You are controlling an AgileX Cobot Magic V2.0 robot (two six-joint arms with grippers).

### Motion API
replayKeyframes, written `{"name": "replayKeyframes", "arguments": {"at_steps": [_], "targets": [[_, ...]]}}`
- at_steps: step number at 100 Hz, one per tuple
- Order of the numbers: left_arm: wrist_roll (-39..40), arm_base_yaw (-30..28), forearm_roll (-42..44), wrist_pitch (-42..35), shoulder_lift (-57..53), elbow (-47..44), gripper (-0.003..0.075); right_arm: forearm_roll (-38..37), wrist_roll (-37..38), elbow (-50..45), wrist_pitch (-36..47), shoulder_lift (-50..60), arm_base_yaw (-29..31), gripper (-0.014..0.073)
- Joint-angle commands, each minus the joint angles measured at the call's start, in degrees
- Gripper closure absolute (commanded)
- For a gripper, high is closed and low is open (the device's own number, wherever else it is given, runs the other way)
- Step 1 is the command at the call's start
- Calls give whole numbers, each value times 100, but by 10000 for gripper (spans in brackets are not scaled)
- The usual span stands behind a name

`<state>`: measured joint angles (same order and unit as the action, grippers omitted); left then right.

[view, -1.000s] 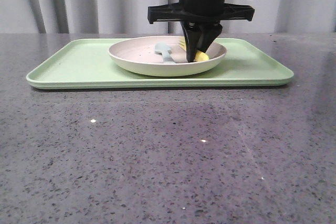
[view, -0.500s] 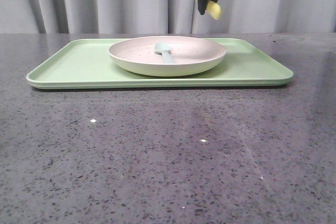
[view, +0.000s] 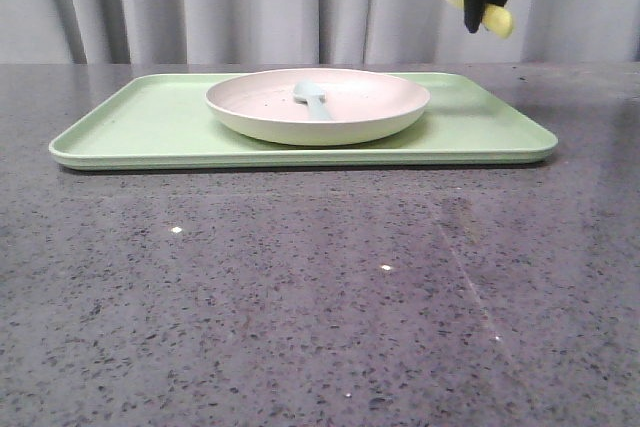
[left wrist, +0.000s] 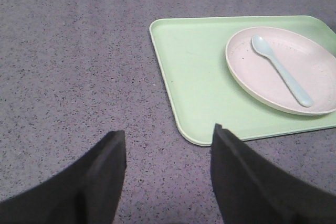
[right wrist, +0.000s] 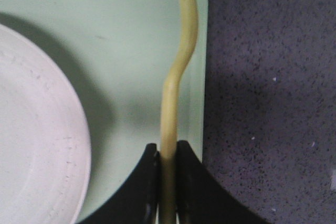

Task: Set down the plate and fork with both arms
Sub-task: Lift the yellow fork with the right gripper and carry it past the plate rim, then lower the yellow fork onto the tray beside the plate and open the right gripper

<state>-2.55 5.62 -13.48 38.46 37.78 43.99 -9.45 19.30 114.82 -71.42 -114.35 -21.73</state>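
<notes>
One blue spoon (view: 311, 99) is left in the plate (view: 318, 107) on the tray (view: 140, 125) — the fork (right wrist: 176, 82) is clamped edgewise by the right gripper (right wrist: 167, 156), extending lengthwise beyond it; left gripper (left wrist: 168, 153) held about half open.

The tabletop (view: 300, 287) looks like polished speckled stone, faintly glossy. Tray (view: 150, 122), plate (view: 320, 117), spoon (left wrist: 281, 69) and fork (right wrist: 181, 66) look like smooth matt plastic.

The right gripper (view: 487, 9) is running off the front view's top edge, and its fingers are covering the fork's (view: 497, 18) middle. The plate (left wrist: 283, 69) is running off the left wrist view's edge.
</notes>
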Motion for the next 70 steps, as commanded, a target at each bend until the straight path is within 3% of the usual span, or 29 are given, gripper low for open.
{"name": "replayKeyframes", "arguments": {"at_steps": [1, 42, 61, 70], "targets": [[30, -12, -103, -395, -2, 145, 356, 67, 13, -110, -436, 386, 26, 662], [30, -12, -103, -395, -2, 145, 356, 318, -70, -718, 124, 380, 26, 637], [30, -12, -103, -395, -2, 145, 356, 394, -76, -718, 167, 380, 26, 386], [30, -12, -103, -395, -2, 145, 356, 394, -76, -718, 167, 380, 26, 307]]}}
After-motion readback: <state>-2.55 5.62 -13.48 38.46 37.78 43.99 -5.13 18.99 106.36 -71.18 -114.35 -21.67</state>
